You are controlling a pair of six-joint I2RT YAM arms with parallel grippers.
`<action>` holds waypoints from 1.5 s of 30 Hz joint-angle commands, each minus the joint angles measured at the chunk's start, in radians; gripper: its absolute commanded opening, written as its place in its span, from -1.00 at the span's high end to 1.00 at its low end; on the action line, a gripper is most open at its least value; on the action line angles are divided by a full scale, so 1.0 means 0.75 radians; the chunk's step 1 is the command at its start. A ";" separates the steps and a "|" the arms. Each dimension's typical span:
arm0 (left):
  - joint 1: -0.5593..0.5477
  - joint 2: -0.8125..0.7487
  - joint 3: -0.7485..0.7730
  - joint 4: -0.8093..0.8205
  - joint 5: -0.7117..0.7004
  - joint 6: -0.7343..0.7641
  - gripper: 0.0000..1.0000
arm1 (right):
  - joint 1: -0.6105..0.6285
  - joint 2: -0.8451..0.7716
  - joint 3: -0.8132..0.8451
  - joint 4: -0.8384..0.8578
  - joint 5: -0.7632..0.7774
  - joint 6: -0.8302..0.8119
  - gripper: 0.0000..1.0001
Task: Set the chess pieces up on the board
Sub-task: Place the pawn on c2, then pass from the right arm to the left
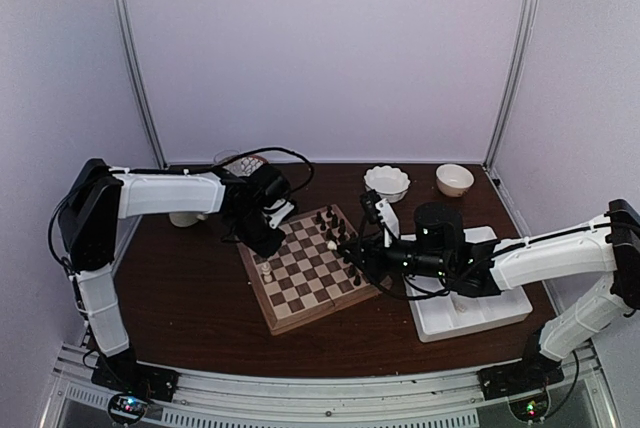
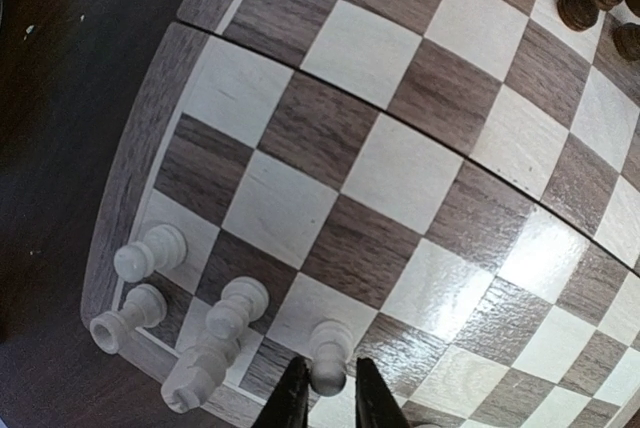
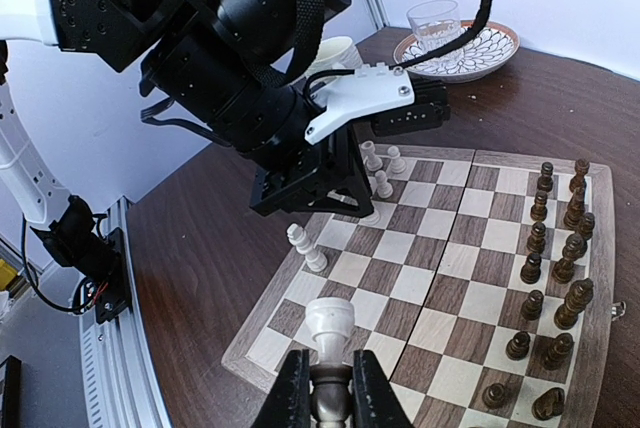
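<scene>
Right end effector (image 3: 328,380) pinching cream piece (image 3: 330,320) above board (image 3: 440,278). Left end effector (image 2: 326,398) astride cream pawn (image 2: 328,353) near board's left corner; pinching or merely flanking, cannot tell. Risk: lifting fingers snag pawn, toppling crowded neighbours (image 2: 235,308). Arms close over board, may collide.

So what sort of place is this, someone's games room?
More likely a robotics lab test booth. A left arm and a right arm are bolted to a metal rail at the edge of the table. Plain white panels wall it in, and the board looks like their exercise.
</scene>
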 commanded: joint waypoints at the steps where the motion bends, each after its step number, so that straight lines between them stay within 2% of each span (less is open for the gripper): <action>1: 0.010 -0.100 -0.024 0.062 0.028 0.012 0.59 | -0.006 -0.012 0.010 0.013 -0.009 0.001 1.00; 6: 0.009 -0.224 -0.103 0.126 0.033 0.016 0.44 | -0.006 0.030 0.072 -0.080 -0.033 -0.009 1.00; 11: -0.006 -0.464 -0.254 0.271 0.128 0.042 0.28 | -0.006 0.067 0.096 -0.085 -0.071 -0.007 1.00; 16: -0.067 -0.777 -0.541 0.617 0.308 0.141 0.08 | -0.006 0.065 0.096 -0.066 -0.131 -0.001 1.00; 18: -0.093 -0.881 -0.667 0.766 0.413 0.207 0.02 | -0.005 0.071 0.104 -0.052 -0.192 0.010 0.99; 21: -0.151 -0.997 -0.863 0.997 0.463 0.361 -0.10 | -0.006 0.096 0.149 -0.063 -0.329 0.028 0.98; 25: -0.238 -1.046 -1.011 1.212 0.489 0.519 -0.22 | -0.006 0.134 0.172 -0.041 -0.438 0.060 0.98; 31: -0.293 -0.995 -1.079 1.359 0.456 0.661 -0.66 | -0.006 0.174 0.183 -0.003 -0.516 0.085 0.99; 35: -0.308 -0.981 -1.112 1.441 0.436 0.687 -0.64 | -0.004 0.199 0.191 0.018 -0.560 0.096 0.99; 38: -0.315 -0.972 -1.111 1.453 0.438 0.695 -0.51 | -0.002 0.220 0.200 0.037 -0.597 0.111 0.99; 45: -0.341 -0.933 -1.083 1.407 0.472 0.752 -0.33 | 0.002 0.241 0.200 0.104 -0.665 0.145 0.99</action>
